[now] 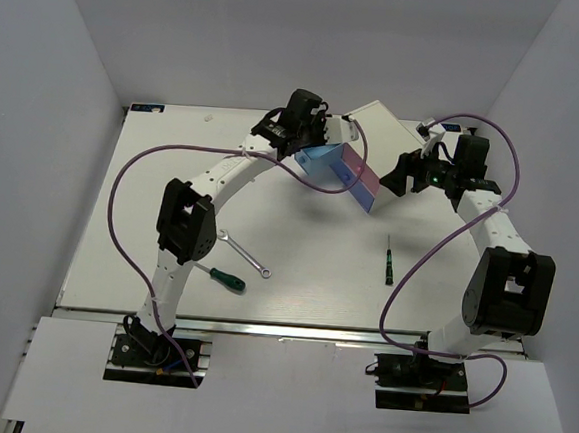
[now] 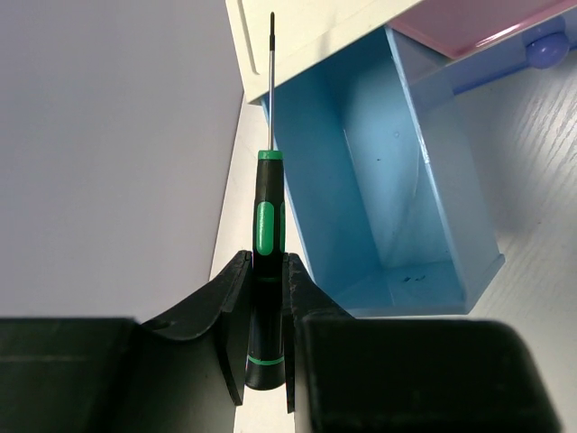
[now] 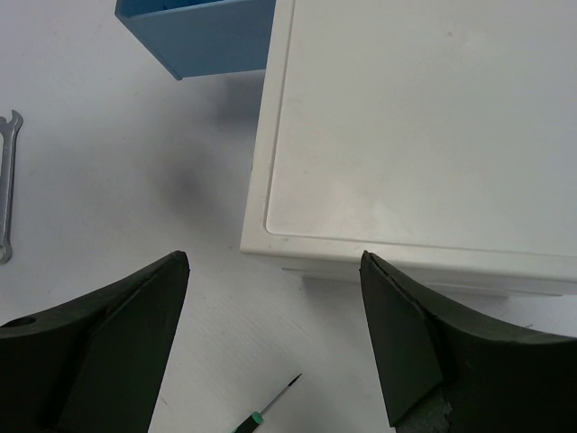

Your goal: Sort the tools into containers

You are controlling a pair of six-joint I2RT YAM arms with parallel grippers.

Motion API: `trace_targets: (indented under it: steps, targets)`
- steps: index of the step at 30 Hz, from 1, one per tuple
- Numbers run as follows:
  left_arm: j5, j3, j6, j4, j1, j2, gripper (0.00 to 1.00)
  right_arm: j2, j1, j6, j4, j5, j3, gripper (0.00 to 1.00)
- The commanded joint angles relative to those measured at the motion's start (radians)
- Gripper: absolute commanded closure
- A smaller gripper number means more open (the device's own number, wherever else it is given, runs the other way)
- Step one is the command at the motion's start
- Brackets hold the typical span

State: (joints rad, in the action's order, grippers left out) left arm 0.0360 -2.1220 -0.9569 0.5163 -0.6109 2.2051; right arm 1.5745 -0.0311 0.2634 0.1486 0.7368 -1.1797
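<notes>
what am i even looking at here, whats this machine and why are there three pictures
These are two white robot arms bolted to a white table. One picture looks down from above; the other two come from cameras on each wrist. The left gripper is shut on a thin black-and-green mini screwdriver, next to the open blue plastic drawer of a small white cabinet. The right gripper is open and empty. On the table lie a silver wrench, a green-handled screwdriver and another mini screwdriver.

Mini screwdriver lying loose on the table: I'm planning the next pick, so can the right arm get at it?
Probably yes. The right arm has its jaws open and empty, and the mini screwdriver lies close by on the table, with nothing around it.
</notes>
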Motion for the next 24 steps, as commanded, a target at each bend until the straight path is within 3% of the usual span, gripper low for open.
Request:
trace_targets:
  steps: [1,13,24]
  targets:
    - [-0.018,0.003,-0.008,-0.012,-0.006,-0.015,1.0,-0.025,-0.001,-0.012,-0.03,0.023,0.014,0.18]
    - [0.018,0.137,-0.043,0.004,-0.006,-0.102,1.0,-0.025,-0.001,-0.016,-0.043,0.027,0.026,0.18]
    - [0.03,0.099,-0.082,-0.002,-0.007,-0.085,1.0,-0.031,-0.001,-0.019,-0.047,0.032,0.037,0.18]
